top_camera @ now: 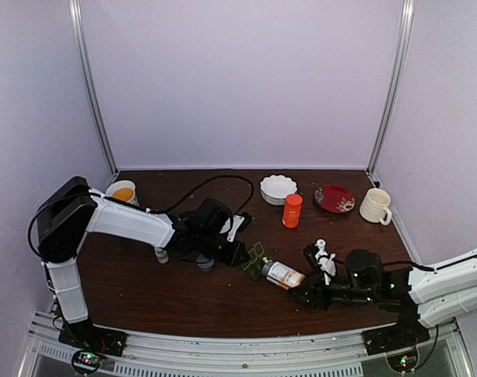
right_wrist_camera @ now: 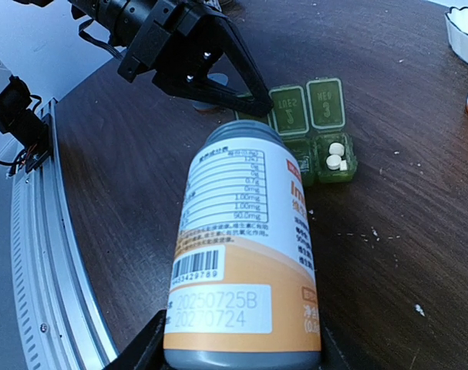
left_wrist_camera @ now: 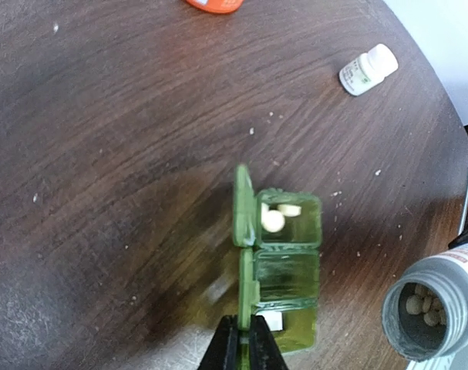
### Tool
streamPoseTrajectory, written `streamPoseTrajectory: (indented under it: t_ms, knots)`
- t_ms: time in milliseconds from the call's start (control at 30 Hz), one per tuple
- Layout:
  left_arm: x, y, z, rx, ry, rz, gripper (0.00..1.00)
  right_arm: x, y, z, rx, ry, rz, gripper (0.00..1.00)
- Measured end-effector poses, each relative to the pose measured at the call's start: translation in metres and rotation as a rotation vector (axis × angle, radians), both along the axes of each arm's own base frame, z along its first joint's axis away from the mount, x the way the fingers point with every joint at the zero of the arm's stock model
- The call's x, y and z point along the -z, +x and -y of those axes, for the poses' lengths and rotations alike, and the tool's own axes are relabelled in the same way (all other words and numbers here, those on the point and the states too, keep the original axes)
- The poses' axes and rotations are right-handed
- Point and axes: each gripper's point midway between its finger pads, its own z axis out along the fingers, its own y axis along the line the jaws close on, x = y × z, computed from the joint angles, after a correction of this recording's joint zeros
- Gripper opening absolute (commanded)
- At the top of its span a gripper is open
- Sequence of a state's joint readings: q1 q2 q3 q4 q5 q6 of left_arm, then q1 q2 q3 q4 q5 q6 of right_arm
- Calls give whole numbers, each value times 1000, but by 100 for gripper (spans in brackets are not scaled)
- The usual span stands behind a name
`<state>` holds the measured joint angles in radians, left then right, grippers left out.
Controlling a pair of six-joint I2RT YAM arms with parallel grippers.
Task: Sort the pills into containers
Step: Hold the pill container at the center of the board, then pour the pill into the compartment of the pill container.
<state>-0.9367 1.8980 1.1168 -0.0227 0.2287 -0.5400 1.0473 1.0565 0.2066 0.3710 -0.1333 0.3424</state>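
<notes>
left pincer [left_wrist_camera: 244, 343] pinched shut on the near lid [left_wrist_camera: 248, 307] of the dark-green plastic pill box [left_wrist_camera: 315, 266]; three whitish pills [left_wrist_camera: 273, 221] in its far-end cell [left_wrist_camera: 317, 225]; right pincer [right_wrist_camera: 235, 356] clamps the open white-and-orange labelled bottle [right_wrist_camera: 245, 231].

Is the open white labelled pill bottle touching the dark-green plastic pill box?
Apart. Left wrist view shows bare wooden table between the bottle mouth and the box.

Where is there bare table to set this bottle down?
Bare table along the near edge, in front of the green pill box. Crowded: centre, around left end effector, pill box and labelled bottle; back-right, bowl, orange bottle, plate, mug.
</notes>
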Motion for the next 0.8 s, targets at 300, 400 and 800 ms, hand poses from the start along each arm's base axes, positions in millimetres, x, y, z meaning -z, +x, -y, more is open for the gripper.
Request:
streamPoseTrajectory:
  t_ms: [300, 400, 800]
  knots:
    - [1, -1, 3, -10, -63, 7, 30, 3, -1, -10, -24, 1, -35, 0]
    - [0, 0, 5, -12, -73, 11, 32, 1, 1, -14, -20, 5, -41, 0]
    - [0, 1, 4, -29, -80, 4, 18, 2, 7, -28, -24, -14, -66, 0]
